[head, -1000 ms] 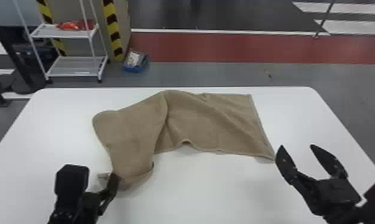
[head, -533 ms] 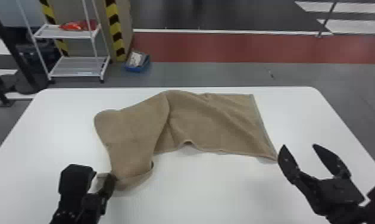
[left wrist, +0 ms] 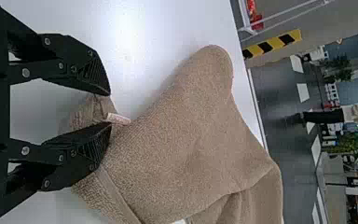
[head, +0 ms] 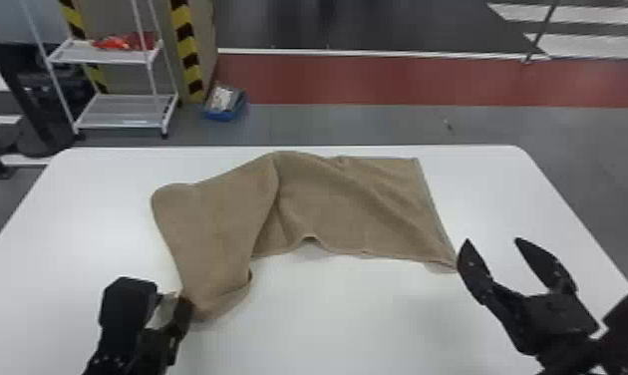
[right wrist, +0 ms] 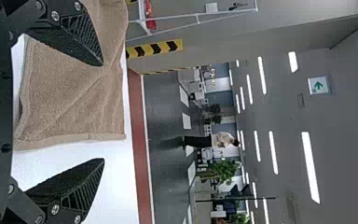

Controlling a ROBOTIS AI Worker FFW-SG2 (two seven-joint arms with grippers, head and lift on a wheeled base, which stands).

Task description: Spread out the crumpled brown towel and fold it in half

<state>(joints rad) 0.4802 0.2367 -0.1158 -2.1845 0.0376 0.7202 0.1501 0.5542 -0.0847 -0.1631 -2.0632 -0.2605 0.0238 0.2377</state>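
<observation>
head view: the brown towel (head: pixel 213 219) lies bent and rumpled on the white table (head: pixel 353 329), its right part fairly flat, its left part turned toward the robot in a loose lobe. the left gripper (head: pixel 171 297) is at the near end of this lobe, its fingers parted, with cloth and a pale label (left wrist: pixel 118 118) in the gap between them, as the left wrist view shows. the right gripper (head: pixel 492 240) is by the near right corner, fingers spread wide and empty. spreading appears to be the step in hand, with folding yet to come. to do it well, the left fingers should close on a single edge near the label, not on a thick bunch, then draw the lobe outward, low and slow, until the crease opens. a light hold by the right gripper on its corner would keep the flat part from sliding; a hard pull could drag everything askew
</observation>
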